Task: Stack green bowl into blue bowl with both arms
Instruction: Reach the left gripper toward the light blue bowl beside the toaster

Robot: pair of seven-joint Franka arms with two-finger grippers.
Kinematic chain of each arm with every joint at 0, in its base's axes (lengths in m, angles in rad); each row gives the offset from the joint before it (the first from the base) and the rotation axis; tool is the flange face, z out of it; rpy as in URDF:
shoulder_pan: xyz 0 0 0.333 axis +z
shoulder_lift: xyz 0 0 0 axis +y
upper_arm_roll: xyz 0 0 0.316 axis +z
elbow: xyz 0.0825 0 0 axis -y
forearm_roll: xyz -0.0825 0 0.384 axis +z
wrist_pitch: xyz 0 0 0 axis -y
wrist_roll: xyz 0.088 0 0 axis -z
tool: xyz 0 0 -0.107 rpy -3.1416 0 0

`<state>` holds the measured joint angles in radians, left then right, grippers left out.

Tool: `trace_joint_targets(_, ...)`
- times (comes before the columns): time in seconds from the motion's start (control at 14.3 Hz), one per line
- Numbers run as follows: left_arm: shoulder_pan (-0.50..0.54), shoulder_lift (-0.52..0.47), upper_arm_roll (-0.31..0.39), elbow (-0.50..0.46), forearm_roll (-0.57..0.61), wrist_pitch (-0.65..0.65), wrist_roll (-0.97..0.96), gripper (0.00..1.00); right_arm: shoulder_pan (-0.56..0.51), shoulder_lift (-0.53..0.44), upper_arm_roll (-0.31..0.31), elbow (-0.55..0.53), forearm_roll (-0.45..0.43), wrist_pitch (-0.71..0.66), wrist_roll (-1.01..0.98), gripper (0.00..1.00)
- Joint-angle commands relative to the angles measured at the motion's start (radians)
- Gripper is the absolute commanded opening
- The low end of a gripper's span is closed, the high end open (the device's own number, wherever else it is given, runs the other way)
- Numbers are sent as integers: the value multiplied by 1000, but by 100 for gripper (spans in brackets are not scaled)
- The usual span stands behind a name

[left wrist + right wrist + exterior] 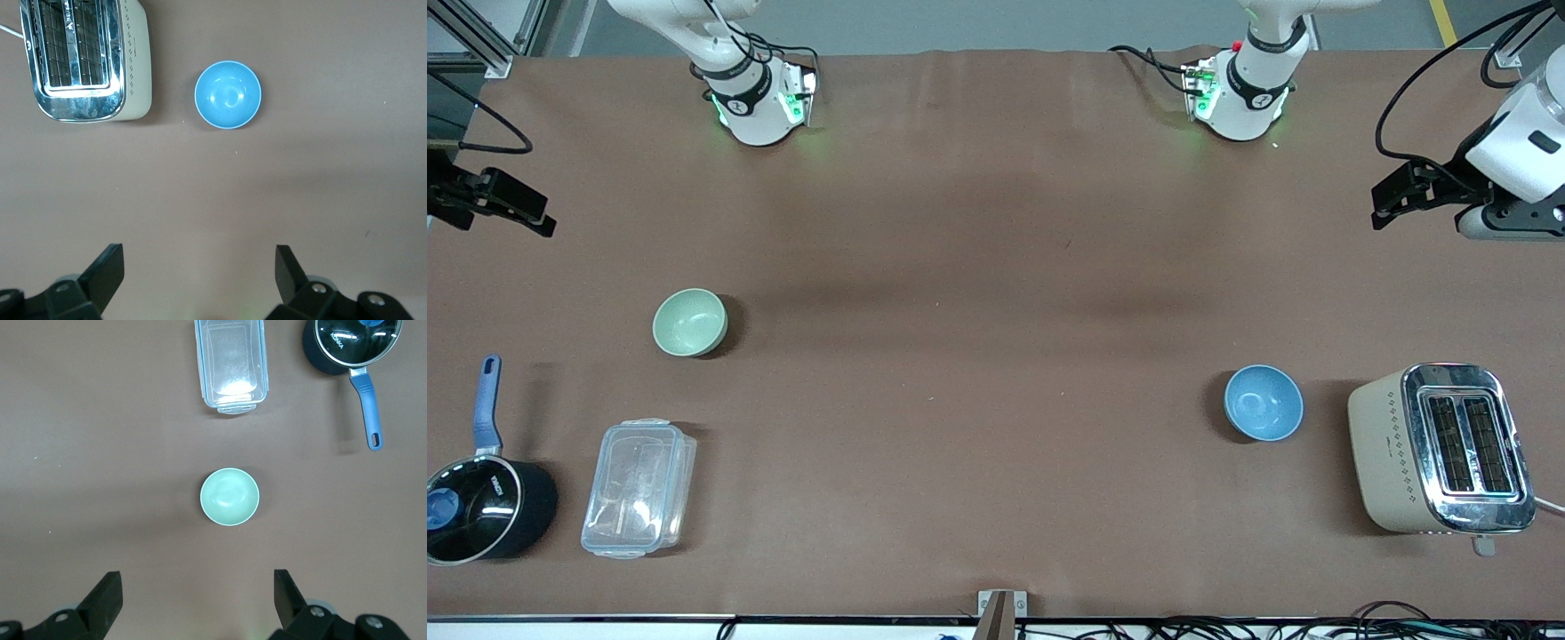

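Beside the blue bowl (1263, 403) stands a toaster (1440, 449); both upright.

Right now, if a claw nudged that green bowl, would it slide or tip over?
The green bowl sits upright on the brown mat, so it would probably slide, not roll. Its smooth rounded wall looks rigid and may slip in a pinch.

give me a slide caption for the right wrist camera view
Open right gripper above the table, small pale mint-green bowl ahead, clear plastic container and black saucepan.
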<state>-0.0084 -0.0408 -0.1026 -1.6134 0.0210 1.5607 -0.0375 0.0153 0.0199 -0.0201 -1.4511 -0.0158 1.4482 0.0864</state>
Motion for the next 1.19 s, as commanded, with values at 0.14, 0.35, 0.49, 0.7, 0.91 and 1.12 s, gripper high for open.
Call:
trace_joint_targets(0.14,-10,45,12,42,2,-2,10,100,6,-17,3,-11,-13,9,0,100)
trace_joint_targets(0.35,-2,145,12,61,-7,33,13,100,9,-17,3,-8,-10,18,7,100)
trace_joint_targets(0.49,-2,200,12,41,0,155,13,100,15,-15,3,-6,-10,20,9,100)
trace_joint_targets(0.7,4,297,17,18,28,258,-7,100,18,-12,3,20,-7,21,4,100)
trace_joint_targets(0.91,25,381,17,-57,71,453,-7,100,35,-12,3,23,-4,49,12,100)
trace_joint_targets(1.12,50,484,17,-56,65,550,-18,100,17,-8,-1,20,-6,119,3,100)
